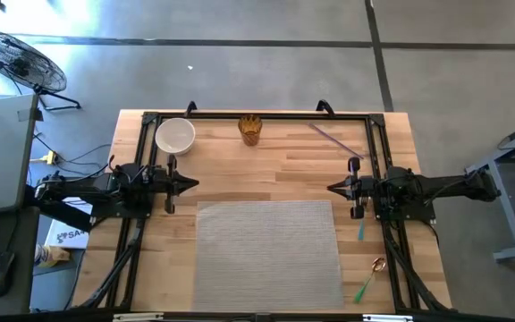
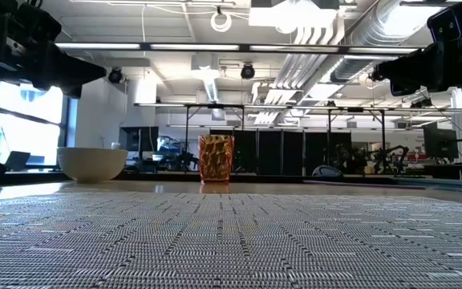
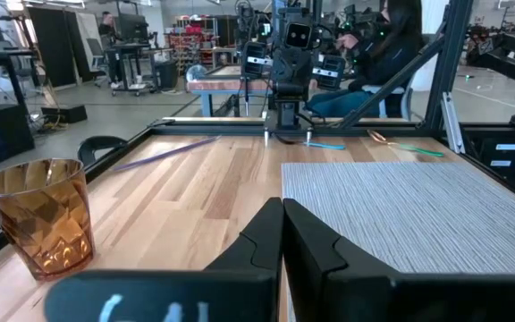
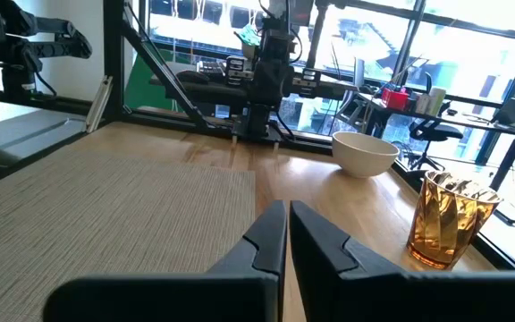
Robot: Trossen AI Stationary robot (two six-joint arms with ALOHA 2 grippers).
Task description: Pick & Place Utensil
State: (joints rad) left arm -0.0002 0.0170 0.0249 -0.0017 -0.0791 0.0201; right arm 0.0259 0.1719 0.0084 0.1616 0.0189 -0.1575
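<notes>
Three utensils lie flat on the wooden table's right side. A green-handled spoon (image 1: 369, 279) with a copper bowl is near the front edge. A small blue-green utensil (image 1: 361, 231) lies under my right arm. A long thin purple one (image 1: 333, 139) lies toward the far edge. My left gripper (image 1: 195, 184) is shut and hovers level at the table's left. My right gripper (image 1: 331, 188) is shut and hovers level at the right, facing it. Neither touches anything. In the left wrist view the spoon (image 3: 405, 147) and the purple utensil (image 3: 164, 150) show far off.
A grey woven placemat (image 1: 266, 255) covers the near middle of the table. A white bowl (image 1: 175, 136) and an amber faceted cup (image 1: 250, 129) stand at the far edge. A black frame (image 1: 257, 116) rims the table. A person sits beyond the right edge (image 3: 383, 45).
</notes>
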